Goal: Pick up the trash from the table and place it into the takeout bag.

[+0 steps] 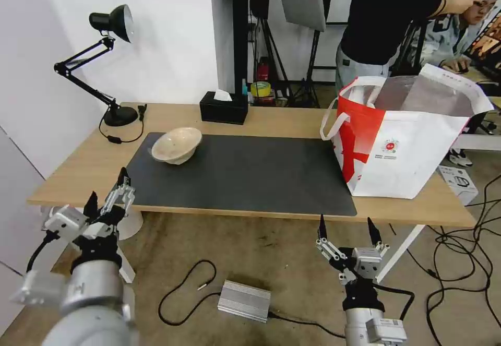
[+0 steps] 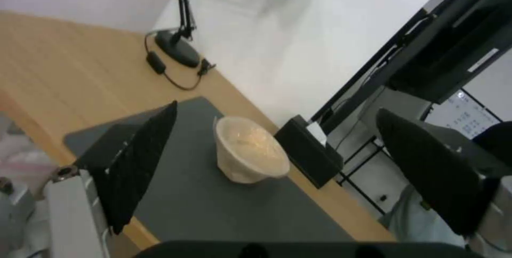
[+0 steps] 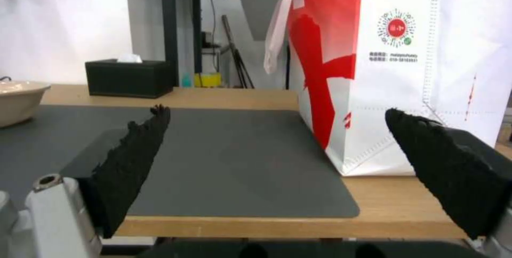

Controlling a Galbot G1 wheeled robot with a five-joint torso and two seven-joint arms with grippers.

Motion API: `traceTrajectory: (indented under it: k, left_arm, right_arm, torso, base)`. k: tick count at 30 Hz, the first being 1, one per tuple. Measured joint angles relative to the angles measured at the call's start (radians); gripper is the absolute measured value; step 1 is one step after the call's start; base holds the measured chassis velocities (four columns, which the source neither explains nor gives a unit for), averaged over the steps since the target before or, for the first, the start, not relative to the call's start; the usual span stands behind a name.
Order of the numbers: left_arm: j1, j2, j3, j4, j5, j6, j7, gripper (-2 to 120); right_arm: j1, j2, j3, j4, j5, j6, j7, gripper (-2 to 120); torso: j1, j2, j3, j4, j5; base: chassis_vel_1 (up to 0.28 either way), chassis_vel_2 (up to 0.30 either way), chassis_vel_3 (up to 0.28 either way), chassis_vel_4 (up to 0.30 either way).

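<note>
A shallow beige paper-pulp bowl (image 1: 176,145) of trash sits tilted on the back left corner of the dark grey mat (image 1: 245,175) on the light-wood table (image 1: 284,121). The white and red takeout bag (image 1: 412,142) stands open at the table's right end, showing its silvery lining. My left gripper (image 1: 108,185) is open at the table's front left edge, short of the bowl (image 2: 251,150). In front of the table, higher than its top and left of the bag (image 3: 405,70), my right gripper (image 1: 346,225) is open. Both hold nothing.
A black tissue box (image 1: 223,107) stands at the table's back edge, and a black desk lamp (image 1: 112,64) with its cable at the back left. Cables and a silver box (image 1: 244,300) lie on the floor. A person stands behind the bag.
</note>
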Motion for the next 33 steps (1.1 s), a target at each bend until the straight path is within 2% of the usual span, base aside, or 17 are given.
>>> traceTrajectory:
  k: [1,4,8,9,12,17,23,28,31,33]
  left_arm:
    - [0.000,0.000,0.000,0.000,0.000,0.000,0.000,100]
    - [-0.051,0.031,-0.015,0.000,-0.112,0.020,-0.030,100]
    - [-0.067,0.039,-0.019,0.001,-0.146,0.027,-0.038,100]
    - [-0.102,0.060,-0.024,0.002,-0.215,0.041,-0.055,100]
    - [-0.127,0.066,-0.025,0.003,-0.245,0.053,-0.061,100]
    - [-0.239,0.090,0.001,0.038,-0.319,0.082,-0.125,100]
    - [-0.287,0.104,0.014,0.044,-0.346,0.092,-0.157,100]
    - [-0.298,0.146,0.005,0.044,-0.349,0.100,-0.164,100]
    - [-0.294,0.169,-0.005,0.042,-0.352,0.114,-0.173,100]
    - [-0.303,0.196,-0.011,0.050,-0.369,0.149,-0.206,100]
  right_arm:
    - [0.000,0.000,0.000,0.000,0.000,0.000,0.000,100]
    - [0.000,0.000,0.000,0.000,0.000,0.000,0.000,100]
    - [0.000,0.000,0.000,0.000,0.000,0.000,0.000,100]
    - [0.000,0.000,0.000,0.000,0.000,0.000,0.000,100]
    - [0.000,0.000,0.000,0.000,0.000,0.000,0.000,100]
    - [0.000,0.000,0.000,0.000,0.000,0.000,0.000,100]
    - [0.000,0.000,0.000,0.000,0.000,0.000,0.000,100]
    - [0.000,0.000,0.000,0.000,0.000,0.000,0.000,100]
    - [0.000,0.000,0.000,0.000,0.000,0.000,0.000,100]
    - [0.000,0.000,0.000,0.000,0.000,0.000,0.000,100]
  torso:
    - [0.000,0.000,0.000,0.0000,0.0000]
    - [0.000,0.000,0.000,-0.0001,0.0000]
    - [0.000,0.000,0.000,-0.0001,0.0000]
    - [0.000,0.000,0.000,-0.0001,0.0001]
    - [0.000,0.000,0.000,0.0000,0.0000]
    - [0.000,0.000,0.000,0.0000,0.0001]
    - [0.000,0.000,0.000,-0.0002,0.0001]
    - [0.000,0.000,0.000,0.0000,0.0001]
    - [0.000,0.000,0.000,0.0000,0.0002]
    - [0.000,0.000,0.000,0.0000,0.0001]
  base:
    - [0.000,0.000,0.000,0.000]
    - [0.000,0.000,0.000,0.000]
    - [0.000,0.000,0.000,0.000]
    - [0.000,0.000,0.000,0.000]
    - [0.000,0.000,0.000,0.000]
    - [0.000,0.000,0.000,0.000]
    - [0.000,0.000,0.000,0.000]
    - [0.000,0.000,0.000,0.000]
    - [0.000,0.000,0.000,0.000]
    - [0.000,0.000,0.000,0.000]
